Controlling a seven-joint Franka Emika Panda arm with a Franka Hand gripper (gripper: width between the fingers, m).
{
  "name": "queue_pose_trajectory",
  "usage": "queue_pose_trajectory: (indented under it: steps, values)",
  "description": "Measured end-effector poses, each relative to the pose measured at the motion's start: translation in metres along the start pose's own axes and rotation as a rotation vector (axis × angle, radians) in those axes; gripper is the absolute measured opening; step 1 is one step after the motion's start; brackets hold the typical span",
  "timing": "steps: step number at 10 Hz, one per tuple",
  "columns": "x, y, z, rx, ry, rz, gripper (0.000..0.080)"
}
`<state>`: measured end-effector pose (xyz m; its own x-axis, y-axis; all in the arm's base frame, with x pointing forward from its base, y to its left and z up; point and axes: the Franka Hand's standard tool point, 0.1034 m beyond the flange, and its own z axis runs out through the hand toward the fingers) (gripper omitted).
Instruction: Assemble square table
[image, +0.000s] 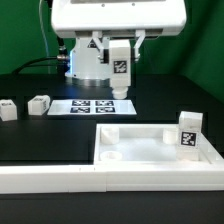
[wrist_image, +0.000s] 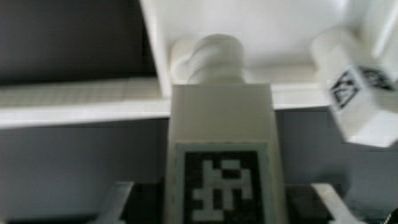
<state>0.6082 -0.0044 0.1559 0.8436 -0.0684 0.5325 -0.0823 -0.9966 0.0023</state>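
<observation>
My gripper is shut on a white leg with a black-and-white tag and holds it upright in the air, in front of the marker board. In the wrist view the held leg fills the middle between my fingers, its rounded end pointing at the white square top. The square top, tray-like with a raised rim, lies at the exterior view's right front. A second tagged leg stands at its right edge and also shows in the wrist view. Two more legs lie at the left.
The marker board lies flat below the held leg. The long white L-shaped wall runs along the front and up the right side of the square top. The robot's base stands behind.
</observation>
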Motion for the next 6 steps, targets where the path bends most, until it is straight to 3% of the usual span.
queue_pose_trajectory:
  steps: [2, 6]
  values:
    - [0.0113, 0.0198, 0.0091, -0.023, 0.055, -0.030, 0.0288]
    - [0.0111, 0.0185, 0.0107, -0.023, 0.056, -0.029, 0.0288]
